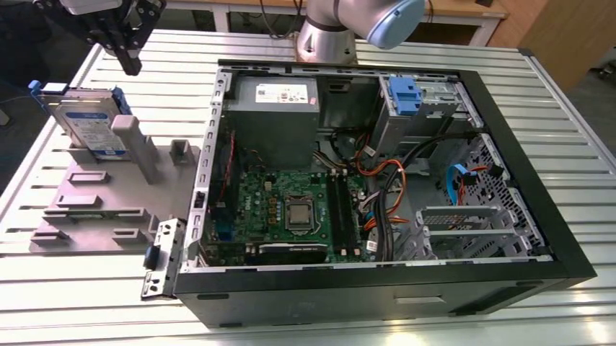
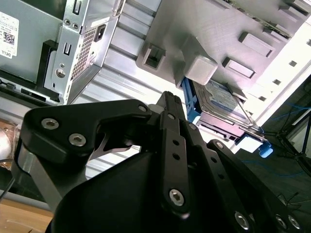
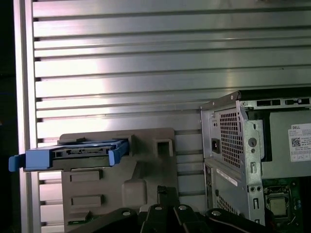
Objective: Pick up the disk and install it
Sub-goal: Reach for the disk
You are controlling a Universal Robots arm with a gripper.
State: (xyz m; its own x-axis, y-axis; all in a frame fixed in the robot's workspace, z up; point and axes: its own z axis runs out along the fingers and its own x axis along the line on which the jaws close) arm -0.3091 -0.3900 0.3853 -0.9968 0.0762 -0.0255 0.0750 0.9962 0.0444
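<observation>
The disk (image 1: pixel 89 122) is a flat silver metal box with a white and blue label. It has a bright blue frame around it. It looks hard and stiff, so I think it will not bend. It is probably a bit heavy for how thin it is. The metal faces look smooth and may slip, and a drop could break it. I think the best place to take hold is the top edge. The pincer would press one finger on each flat face, or on the blue frame, which looks less slippery.

The disk stands up on its edge in a grey stand (image 1: pixel 97 209) on the bench (image 1: pixel 539 86). The stand sits just beside the open computer box (image 1: pixel 385 288), on the exterior view's left of it.

The pincer (image 1: pixel 129 65) hangs in the air above the disk, a little toward the exterior view's right. It does not touch the disk. Its fingers look pressed together and hold nothing. In both wrist views the disk (image 3: pixel 73 155) sits off to one side of the fingertips, with its blue frame (image 2: pixel 190 104) showing.
</observation>
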